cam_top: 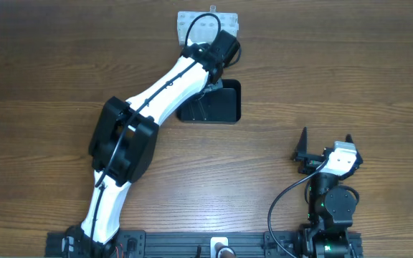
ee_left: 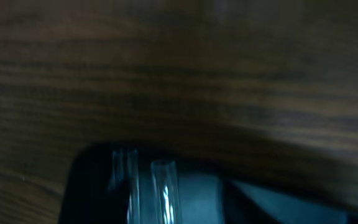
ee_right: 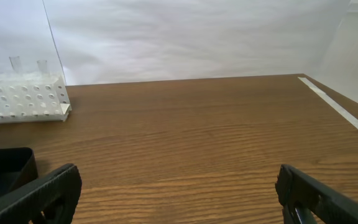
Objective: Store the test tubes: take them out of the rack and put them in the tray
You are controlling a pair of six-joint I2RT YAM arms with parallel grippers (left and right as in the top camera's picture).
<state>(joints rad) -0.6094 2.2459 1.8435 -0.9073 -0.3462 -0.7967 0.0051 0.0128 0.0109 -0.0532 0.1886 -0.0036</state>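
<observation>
Right claw [ee_right: 178, 186] spread wide; test tubes [ee_left: 165, 186] seemingly in tray [ee_left: 86, 186].

Top view looks nice to us: soft, even light over the whole table [cam_top: 350, 64], wood grain easy to read, and only faint soft shadows hugging the left arm [cam_top: 163, 89] beside the black tray [cam_top: 228, 107]. The left wrist view is dim and smeared. The test tubes [ee_left: 165, 186] show as hazy streaks with weak highlights, and the wood darkens toward the tray. The right wrist view is bright, with the white backdrop [ee_right: 197, 37] nearly washed out and a pale sheen on the wood. There the rack [ee_right: 23, 99] looks clear, while the right gripper [ee_right: 178, 183] goes soft up close.
</observation>
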